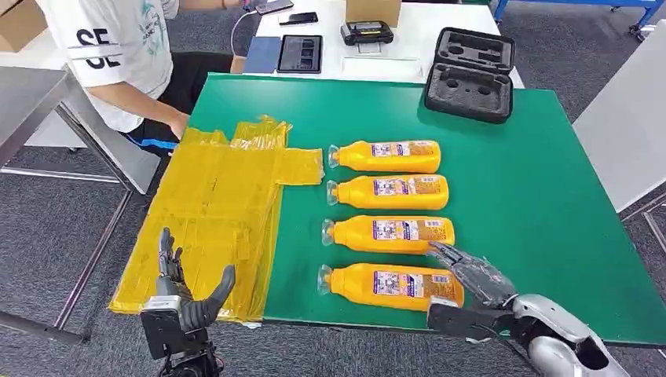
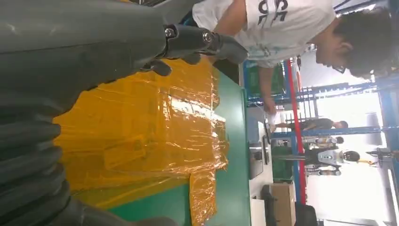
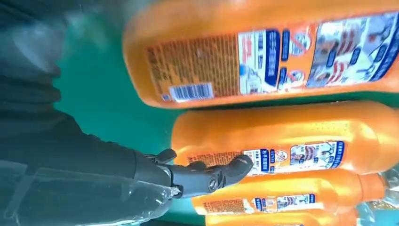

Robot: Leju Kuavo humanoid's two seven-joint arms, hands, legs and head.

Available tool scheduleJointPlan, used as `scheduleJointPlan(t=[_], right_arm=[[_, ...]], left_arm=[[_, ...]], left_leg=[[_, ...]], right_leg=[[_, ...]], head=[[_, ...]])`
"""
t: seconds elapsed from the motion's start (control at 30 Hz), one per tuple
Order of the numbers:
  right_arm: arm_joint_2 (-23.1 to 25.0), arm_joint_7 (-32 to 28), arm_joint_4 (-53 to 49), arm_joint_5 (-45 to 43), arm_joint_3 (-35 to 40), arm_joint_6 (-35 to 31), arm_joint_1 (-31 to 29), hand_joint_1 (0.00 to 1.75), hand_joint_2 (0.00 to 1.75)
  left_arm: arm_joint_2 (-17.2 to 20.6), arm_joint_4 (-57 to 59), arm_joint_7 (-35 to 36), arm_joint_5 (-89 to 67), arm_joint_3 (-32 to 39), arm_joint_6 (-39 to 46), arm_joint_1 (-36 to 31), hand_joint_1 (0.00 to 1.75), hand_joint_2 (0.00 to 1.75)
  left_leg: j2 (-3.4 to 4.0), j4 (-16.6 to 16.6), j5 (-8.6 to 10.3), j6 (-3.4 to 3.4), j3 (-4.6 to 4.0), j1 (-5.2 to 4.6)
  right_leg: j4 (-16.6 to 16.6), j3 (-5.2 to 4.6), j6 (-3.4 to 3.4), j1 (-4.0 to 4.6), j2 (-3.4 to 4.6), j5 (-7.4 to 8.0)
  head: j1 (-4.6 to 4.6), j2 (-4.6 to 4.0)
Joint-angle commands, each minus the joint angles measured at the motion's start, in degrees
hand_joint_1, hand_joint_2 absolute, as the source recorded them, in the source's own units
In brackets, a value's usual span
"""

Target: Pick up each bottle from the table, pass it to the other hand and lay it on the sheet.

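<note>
Four orange bottles lie in a column at the centre of the head view on the green table (image 1: 550,204), caps pointing left. The right hand (image 1: 470,275), at lower right, is open with fingers spread, reaching over the base end of the nearest bottle (image 1: 389,284) and gripping nothing. The left hand (image 1: 184,294), at lower left, is open and empty, fingers upright over the near edge of the yellow sheet (image 1: 212,220).
</note>
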Motion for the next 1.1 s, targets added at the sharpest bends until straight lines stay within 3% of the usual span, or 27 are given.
scheduleJointPlan(t=[0.03, 0.13, 0.17, 0.37, 0.63, 0.9, 1.03, 1.07, 1.1], right_arm=[[3.25, -0.48, 9.54, -0.57, 6.06, 0.20, -6.54, 0.00, 1.75], [3.25, -0.48, 9.54, -0.57, 6.06, 0.20, -6.54, 0.00, 1.75], [3.25, -0.48, 9.54, -0.57, 6.06, 0.20, -6.54, 0.00, 1.75], [3.25, -0.48, 9.54, -0.57, 6.06, 0.20, -6.54, 0.00, 1.75], [7.32, -0.21, 18.03, -2.08, 11.07, 1.49, -13.66, 0.00, 1.75], [6.75, -0.47, 17.44, -3.13, 13.20, 1.06, -13.58, 0.00, 1.75], [7.79, -0.10, 19.38, -3.55, 13.64, 1.44, -14.79, 0.00, 1.75], [7.83, -0.21, 19.77, -3.69, 13.99, 1.65, -15.11, 0.00, 1.75], [7.40, -0.40, 19.60, -3.89, 14.47, 2.02, -15.32, 0.00, 1.75]], left_arm=[[1.17, 2.57, 0.25, 0.23, -0.92, 0.19, -1.06, 0.00, 1.75], [1.17, 2.57, 0.25, 0.23, -0.92, 0.19, -1.06, 0.00, 1.75], [1.17, 2.57, 0.25, 0.23, -0.92, 0.19, -1.06, 0.00, 1.75], [1.17, 2.57, 0.25, 0.23, -0.92, 0.19, -1.06, 0.00, 1.75], [0.82, 1.50, 0.49, 0.28, -0.57, 0.53, -1.65, 0.00, 1.75], [0.93, 1.86, 0.48, 0.36, -0.88, 0.84, -1.75, 0.00, 1.75], [0.64, 2.35, 0.60, 0.33, -0.79, 0.94, -2.24, 0.00, 1.75], [0.64, 2.45, 0.61, 0.31, -0.86, 0.97, -2.36, 0.00, 1.75], [0.74, 2.43, 0.60, 0.30, -1.01, 1.04, -2.40, 0.00, 1.75]], left_leg=[[0.17, -0.10, -0.10, -0.11, 0.30, 0.07], [0.14, -0.08, -0.11, -0.11, 0.25, 0.06], [0.24, -0.08, -0.29, -0.21, 0.67, 0.14], [0.10, -0.06, -0.09, -0.10, 0.18, 0.06], [0.25, -0.08, -0.13, -0.13, 0.30, 0.08], [0.18, -0.05, -0.24, -0.20, 0.54, 0.14], [0.11, -0.05, -0.10, -0.10, 0.21, 0.07], [0.19, -0.04, -0.26, -0.20, 0.60, 0.15], [0.17, -0.06, -0.13, -0.14, 0.34, 0.08]], right_leg=[[-0.13, 0.27, -0.12, 0.07, 0.17, -0.03], [-0.10, 0.23, -0.10, 0.06, 0.14, -0.03], [-0.14, 0.63, -0.22, 0.14, 0.25, -0.17], [-0.09, 0.18, -0.10, 0.06, 0.11, -0.02], [-0.12, 0.26, -0.13, 0.08, 0.27, 0.00], [-0.10, 0.52, -0.21, 0.14, 0.19, -0.14], [-0.08, 0.20, -0.10, 0.07, 0.12, -0.03], [-0.12, 0.59, -0.22, 0.15, 0.21, -0.15], [-0.10, 0.31, -0.14, 0.08, 0.17, -0.04]], head=[[-0.02, 0.00], [0.00, 0.00], [0.00, 0.00], [0.00, 0.00], [0.00, 0.00], [0.00, 0.00], [0.02, 0.00], [0.00, 0.00], [0.00, 0.00]])
